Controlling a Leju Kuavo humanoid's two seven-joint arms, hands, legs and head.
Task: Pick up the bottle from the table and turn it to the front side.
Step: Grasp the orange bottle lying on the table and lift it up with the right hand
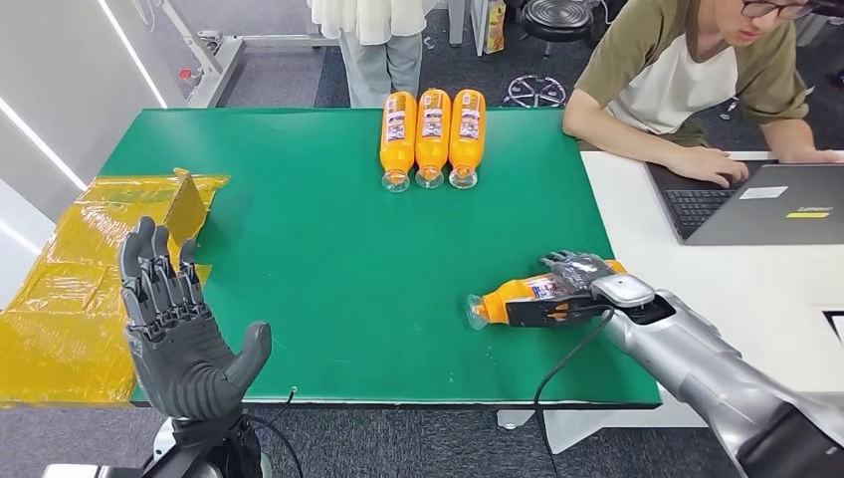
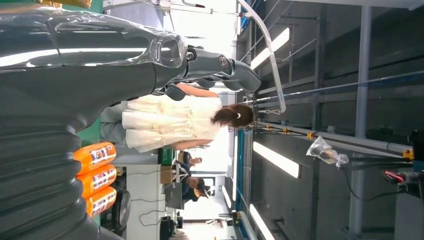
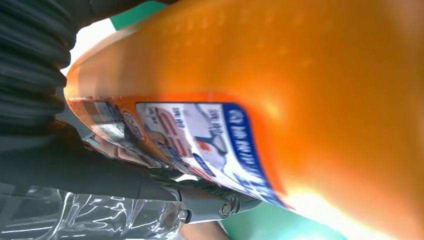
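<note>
1. fingers of the right hand curl over the top of the orange bottle with the thumb on its near side, so the hand grips the bottle around its middle (the label sits partly under the fingers).
2. bottle lies on its side near the front right corner of the green table, close to the seam with the white table; whether it is lifted off the surface or resting on it cannot be told.
3. long axis runs roughly left to right across the table, tilted a little; the clear cap end points toward the robot's left, the base toward the right.
4. right wrist view shows the orange body very close, with the white and blue label facing the camera and dark fingers wrapped beneath it.
5. left hand is raised at the front left edge of the table, palm toward the camera, fingers straight and spread, thumb out to the side, holding nothing.
6. three more orange bottles lie side by side and touching at the far edge of the table, caps pointing toward the robot.
7. yellow plastic-wrapped tray lies on the left part of the table.
8. person sits at the white table with a hand on a laptop; another person stands beyond the far edge.
</note>
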